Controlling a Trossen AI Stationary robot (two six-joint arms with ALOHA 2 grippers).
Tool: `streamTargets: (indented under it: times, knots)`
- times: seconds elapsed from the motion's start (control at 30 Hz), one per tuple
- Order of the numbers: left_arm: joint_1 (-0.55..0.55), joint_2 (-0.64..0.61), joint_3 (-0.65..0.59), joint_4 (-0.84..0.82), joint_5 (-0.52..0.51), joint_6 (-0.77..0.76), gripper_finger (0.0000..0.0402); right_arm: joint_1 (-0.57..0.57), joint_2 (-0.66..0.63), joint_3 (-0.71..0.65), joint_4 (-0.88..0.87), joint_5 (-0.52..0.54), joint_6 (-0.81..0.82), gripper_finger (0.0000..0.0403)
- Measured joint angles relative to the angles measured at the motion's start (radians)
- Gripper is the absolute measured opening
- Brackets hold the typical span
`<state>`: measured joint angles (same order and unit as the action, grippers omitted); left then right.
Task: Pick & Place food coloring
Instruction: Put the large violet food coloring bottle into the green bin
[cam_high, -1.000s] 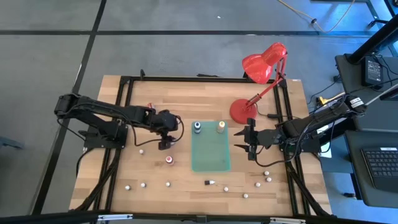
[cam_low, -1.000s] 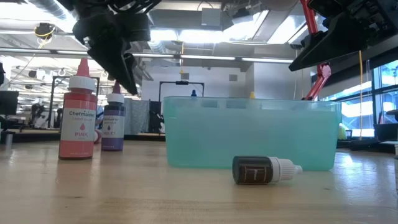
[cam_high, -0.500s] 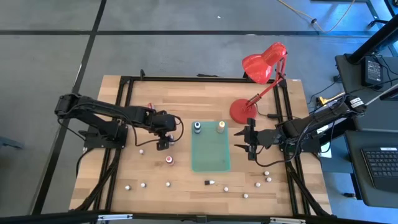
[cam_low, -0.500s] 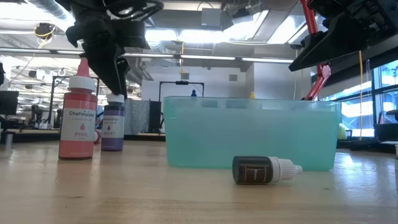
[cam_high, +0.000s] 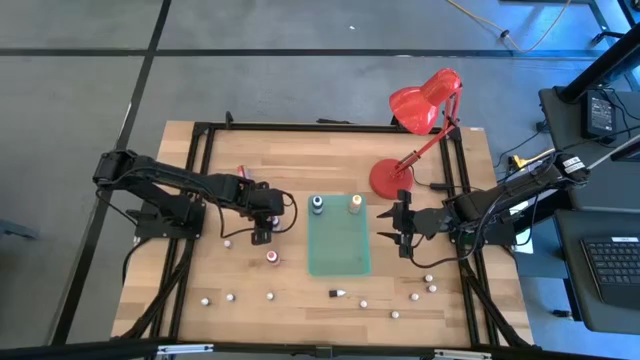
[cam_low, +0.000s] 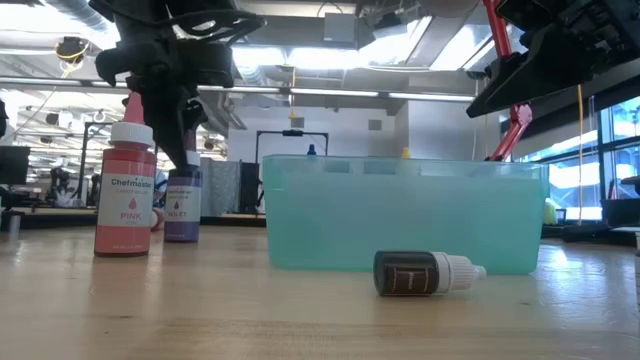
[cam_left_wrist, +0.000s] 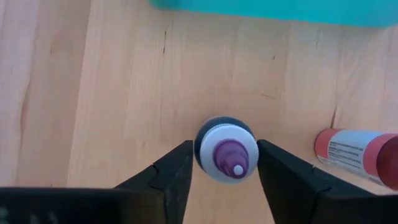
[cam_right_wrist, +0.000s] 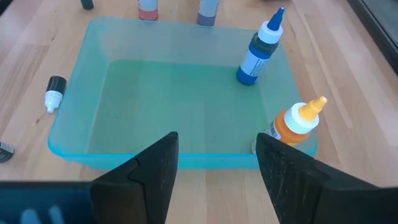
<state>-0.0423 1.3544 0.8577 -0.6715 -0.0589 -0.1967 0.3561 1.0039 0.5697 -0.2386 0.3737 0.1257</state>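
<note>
Overhead, your left hand (cam_high: 262, 236) sits over the bench (cam_high: 300, 165) left of the teal bin (cam_high: 338, 246); what lies between its fingers is hidden there. Your left wrist camera supplies it: the fingers (cam_left_wrist: 177, 171) flank an upright violet food coloring bottle (cam_left_wrist: 226, 152), touching or almost touching its cap, though a firm clench cannot be confirmed. A red bottle (cam_left_wrist: 357, 154) lies on its side nearby. The bench-level camera shows the upright pink bottle (cam_low: 126, 192) and a dark bottle (cam_low: 426, 273) lying before the bin. Your right hand (cam_right_wrist: 214, 162) hovers with fingers spread and empty beside the bin; its wrist camera shows the blue bottle (cam_right_wrist: 260, 50) and orange bottle (cam_right_wrist: 297, 122) at the bin's edge.
</note>
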Motion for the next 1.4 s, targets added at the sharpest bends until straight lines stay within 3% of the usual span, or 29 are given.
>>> streamTargets:
  times: [0.33, 0.47, 0.73, 0.97, 1.17, 1.4]
  knots:
    - [0.000, 0.000, 0.000, 0.001, -0.002, 0.049, 0.0117, 0.000, 0.000, 0.000, -0.007, 0.000, -0.001, 0.0218]
    - [0.000, 0.001, 0.019, 0.002, -0.008, 0.053, 0.0116, 0.000, 0.000, 0.000, -0.008, 0.000, -0.003, 0.0218]
    - [0.005, 0.000, 0.227, -0.010, -0.097, 0.059, 0.0115, 0.000, 0.000, 0.000, -0.007, 0.000, -0.006, 0.0218]
    - [0.007, 0.012, 0.358, 0.149, -0.013, 0.195, 0.0115, 0.000, 0.000, 0.000, -0.007, 0.000, -0.007, 0.0218]
    - [0.007, 0.118, 0.360, 0.283, 0.033, 0.363, 0.0115, 0.000, 0.000, 0.000, -0.007, 0.000, -0.006, 0.0218]
    - [0.042, 0.285, 0.440, 0.229, 0.028, 0.392, 0.0115, 0.000, 0.000, 0.000, -0.007, 0.000, -0.005, 0.0218]
